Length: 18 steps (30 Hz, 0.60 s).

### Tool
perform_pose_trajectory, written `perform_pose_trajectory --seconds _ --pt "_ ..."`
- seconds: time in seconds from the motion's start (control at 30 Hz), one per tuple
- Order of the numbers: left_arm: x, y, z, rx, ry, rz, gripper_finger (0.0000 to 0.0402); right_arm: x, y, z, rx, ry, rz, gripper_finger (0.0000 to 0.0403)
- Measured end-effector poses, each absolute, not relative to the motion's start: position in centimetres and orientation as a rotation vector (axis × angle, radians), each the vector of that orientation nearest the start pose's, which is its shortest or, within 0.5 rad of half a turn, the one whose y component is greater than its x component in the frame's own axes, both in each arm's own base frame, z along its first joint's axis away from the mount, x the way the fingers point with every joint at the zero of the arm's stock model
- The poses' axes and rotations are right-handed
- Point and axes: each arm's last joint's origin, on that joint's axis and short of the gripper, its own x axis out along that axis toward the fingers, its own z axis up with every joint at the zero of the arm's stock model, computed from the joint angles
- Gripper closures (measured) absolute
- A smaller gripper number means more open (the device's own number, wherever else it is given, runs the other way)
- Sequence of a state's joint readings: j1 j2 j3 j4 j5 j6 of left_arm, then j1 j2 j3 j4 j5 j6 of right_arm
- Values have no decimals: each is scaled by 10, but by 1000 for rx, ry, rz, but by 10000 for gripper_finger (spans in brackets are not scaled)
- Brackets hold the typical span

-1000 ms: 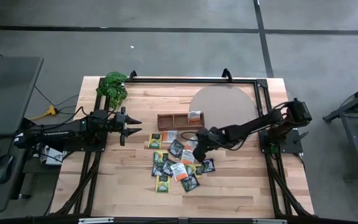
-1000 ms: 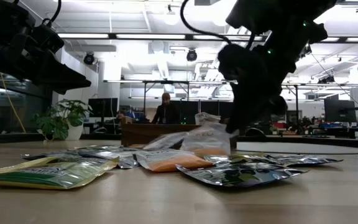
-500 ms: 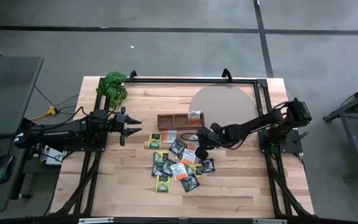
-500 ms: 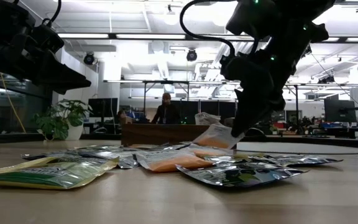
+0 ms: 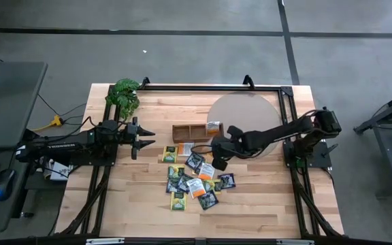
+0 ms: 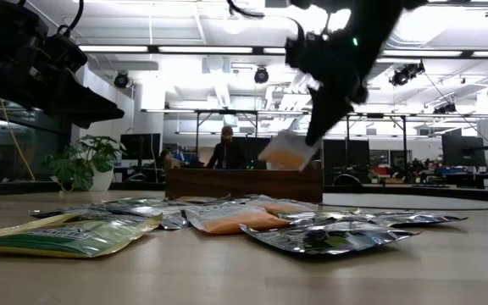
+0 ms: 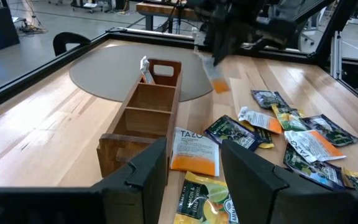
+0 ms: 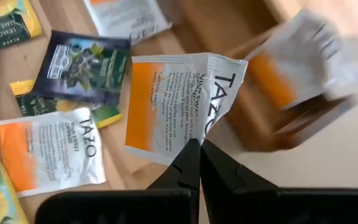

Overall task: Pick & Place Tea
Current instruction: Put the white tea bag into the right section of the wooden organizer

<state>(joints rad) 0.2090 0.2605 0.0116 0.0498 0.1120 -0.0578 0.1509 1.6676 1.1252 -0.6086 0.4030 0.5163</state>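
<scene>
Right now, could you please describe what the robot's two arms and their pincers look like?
Both arms are dark, nearly black, jointed links. The left arm carries white lettering along its side and ends in a left pincer with two pointed dark fingers. The right arm has a black cable looping by its wrist; the right pincer has slim black fingers.

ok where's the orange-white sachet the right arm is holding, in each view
High view: orange-white sachet under the right gripper, below the wooden tray.
Low view: hanging mid-air, upper centre.
Left wrist view: orange blur right of the tray's far end.
Right wrist view: centre, pinched by shut fingers.
Shared landmark: the tray.
</scene>
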Motion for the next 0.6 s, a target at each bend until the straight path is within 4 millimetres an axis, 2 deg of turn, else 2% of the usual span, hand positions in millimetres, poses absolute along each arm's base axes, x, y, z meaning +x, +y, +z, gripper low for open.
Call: perform_pose_trajectory --seconds 0.13,0.27,0.43,0.6 --pt "110 20 150 -89 194 102 252 326 36 230 -12 1041 -514 402" --pt "110 20 150 -89 194 103 252 328 34 246 -203 1051 -521 403" --pt "110 20 150 -89 194 102 252 328 29 250 -387 1054 -561 403" --pt "110 20 150 -89 194 102 252 329 16 245 -476 1110 -586 403"
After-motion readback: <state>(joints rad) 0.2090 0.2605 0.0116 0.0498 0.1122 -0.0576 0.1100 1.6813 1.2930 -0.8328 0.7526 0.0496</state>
